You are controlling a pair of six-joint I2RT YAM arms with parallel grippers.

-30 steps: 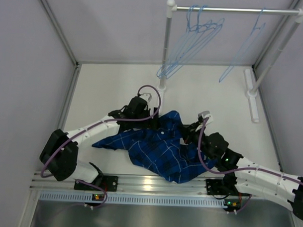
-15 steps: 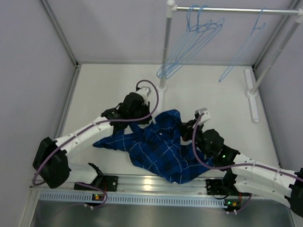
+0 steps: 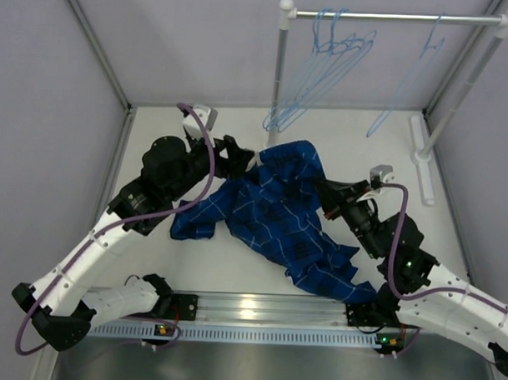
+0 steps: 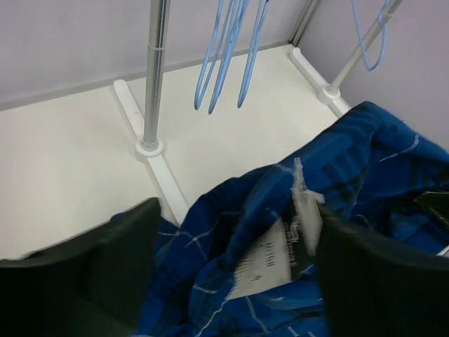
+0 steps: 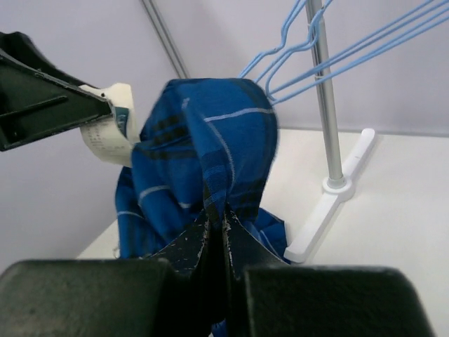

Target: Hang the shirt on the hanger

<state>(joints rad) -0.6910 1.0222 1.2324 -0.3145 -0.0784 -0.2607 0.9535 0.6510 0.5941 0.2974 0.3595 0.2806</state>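
While right gripper [image 5: 214, 210] pinches shirt [image 3: 278, 212] | left gripper [image 3: 242, 160] wide open, hold unclear

The shirt [image 3: 278, 216] sprawls across the middle of the surface [image 3: 234, 268], from upper centre down to the lower right of the top view. My left jaws sit at its upper-left edge, with its neck label [image 4: 270, 263] between them. My right jaws are at its right edge. Behind it, in the upper right, stands the rail [image 3: 393, 17], with a bunch of hangers [image 3: 316, 75] by the left post [image 3: 280, 74] and a single hanger [image 3: 406, 84] near the right post [image 3: 468, 81].
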